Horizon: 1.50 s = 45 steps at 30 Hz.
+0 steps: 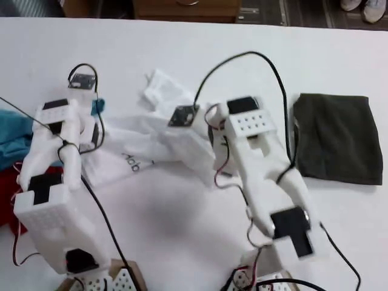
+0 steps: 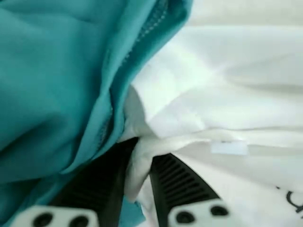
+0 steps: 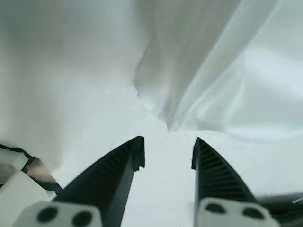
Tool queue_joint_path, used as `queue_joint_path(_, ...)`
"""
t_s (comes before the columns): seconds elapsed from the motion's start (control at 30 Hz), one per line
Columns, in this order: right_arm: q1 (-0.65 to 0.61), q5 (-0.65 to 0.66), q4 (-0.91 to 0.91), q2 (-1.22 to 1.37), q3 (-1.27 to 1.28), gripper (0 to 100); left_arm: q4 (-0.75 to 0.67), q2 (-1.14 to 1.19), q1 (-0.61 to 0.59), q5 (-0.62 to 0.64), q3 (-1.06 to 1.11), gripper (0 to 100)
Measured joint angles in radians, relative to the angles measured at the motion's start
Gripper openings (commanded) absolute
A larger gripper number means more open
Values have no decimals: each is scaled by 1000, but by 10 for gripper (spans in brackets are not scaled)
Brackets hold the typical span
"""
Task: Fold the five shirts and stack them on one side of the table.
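Observation:
A crumpled white shirt (image 1: 139,145) lies spread between the two arms. My left gripper (image 2: 142,152) is shut on a fold of this white shirt (image 2: 227,94), right beside a teal shirt (image 2: 57,71). In the high view the left gripper (image 1: 96,130) sits at the white shirt's left edge. My right gripper (image 3: 165,151) stands open just above the table, with a hanging edge of the white shirt (image 3: 199,56) a little ahead of its fingertips. From above, the right gripper (image 1: 193,139) is at the shirt's right part.
A dark olive shirt (image 1: 334,136) lies folded flat at the right. The teal shirt (image 1: 13,130) and a red shirt (image 1: 12,179) are heaped at the left edge. Black cables (image 1: 267,66) loop over the white table (image 1: 182,54).

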Motion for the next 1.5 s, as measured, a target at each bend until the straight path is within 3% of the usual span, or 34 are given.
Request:
queue_joint_path(0.23,8,0,-18,-153,192,173,0,0,0,0,0,21)
queue_joint_path(0.73,-9,-3,-348,-161,334,173,0,0,0,0,0,21)
queue_joint_path(1.07,-14,-3,-362,9,310,173,0,0,0,0,0,21)
queue_joint_path(1.5,-12,-6,-310,12,176,173,0,0,0,0,0,21)
